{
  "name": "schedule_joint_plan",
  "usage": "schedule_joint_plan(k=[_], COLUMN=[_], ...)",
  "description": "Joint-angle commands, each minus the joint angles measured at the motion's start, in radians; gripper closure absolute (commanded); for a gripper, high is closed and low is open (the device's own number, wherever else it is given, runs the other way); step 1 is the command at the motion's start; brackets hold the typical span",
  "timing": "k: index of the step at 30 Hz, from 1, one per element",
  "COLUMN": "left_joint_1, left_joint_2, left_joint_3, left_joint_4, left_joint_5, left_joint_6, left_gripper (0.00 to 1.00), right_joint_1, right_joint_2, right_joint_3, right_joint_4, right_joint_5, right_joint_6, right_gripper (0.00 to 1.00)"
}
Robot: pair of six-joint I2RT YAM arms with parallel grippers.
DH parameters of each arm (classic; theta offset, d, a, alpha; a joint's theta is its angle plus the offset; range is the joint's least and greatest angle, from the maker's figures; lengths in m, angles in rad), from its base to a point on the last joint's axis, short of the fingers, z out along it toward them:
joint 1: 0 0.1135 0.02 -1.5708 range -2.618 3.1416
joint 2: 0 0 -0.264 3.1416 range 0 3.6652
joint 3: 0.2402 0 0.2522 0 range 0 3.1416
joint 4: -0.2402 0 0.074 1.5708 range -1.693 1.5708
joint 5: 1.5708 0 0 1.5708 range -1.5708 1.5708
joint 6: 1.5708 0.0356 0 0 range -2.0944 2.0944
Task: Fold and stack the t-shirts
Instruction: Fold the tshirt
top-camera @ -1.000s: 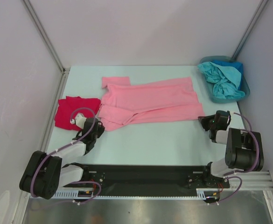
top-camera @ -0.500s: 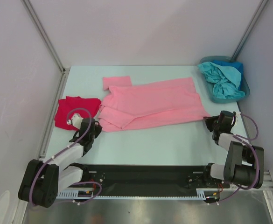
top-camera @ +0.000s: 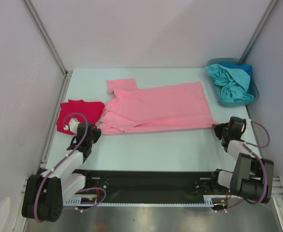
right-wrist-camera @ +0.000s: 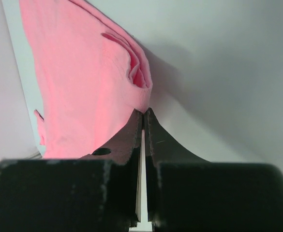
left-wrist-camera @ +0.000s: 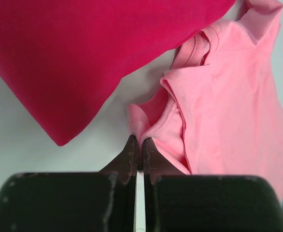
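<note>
We are under halfway, we judge: the red t-shirt (top-camera: 79, 114) lies folded at nine o'clock, the pink t-shirt (top-camera: 158, 107) stretches across the middle of the worktop (top-camera: 156, 147) with the left claw (left-wrist-camera: 140, 145) and right claw (right-wrist-camera: 143, 114) each pinched shut on an end, and the teal and blue t-shirts (top-camera: 228, 83) sit unfolded in the tub (top-camera: 254, 93) at two o'clock.

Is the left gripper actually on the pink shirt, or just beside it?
Touching. The left wrist view shows the left gripper shut on a bunched edge of the pink shirt, with the cloth pinched between its tips.
</note>
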Motion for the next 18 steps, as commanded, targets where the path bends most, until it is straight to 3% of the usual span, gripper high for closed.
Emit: schedule_joint_plan(k=[1, 6, 18], left_joint_1=[0.022, 0.022, 0.022], left_joint_2=[-0.035, -0.110, -0.279], left_joint_3=[-0.017, -0.037, -0.073], left_joint_4=[-0.022, -0.119, -0.306], left_joint_5=[-0.027, -0.019, 0.014], left_joint_6=[0.023, 0.003, -0.013], left_gripper=[1.00, 1.00, 1.00], right_joint_1=[-0.021, -0.037, -0.075], right_joint_2=[-0.087, -0.206, -0.444], right_joint_3=[-0.006, -0.038, -0.092], right_joint_4=[-0.057, -0.186, -0.436], right_joint_5=[0.075, 0.140, 0.098], right_joint_6=[-0.027, -0.028, -0.036], right_gripper=[1.00, 1.00, 1.00])
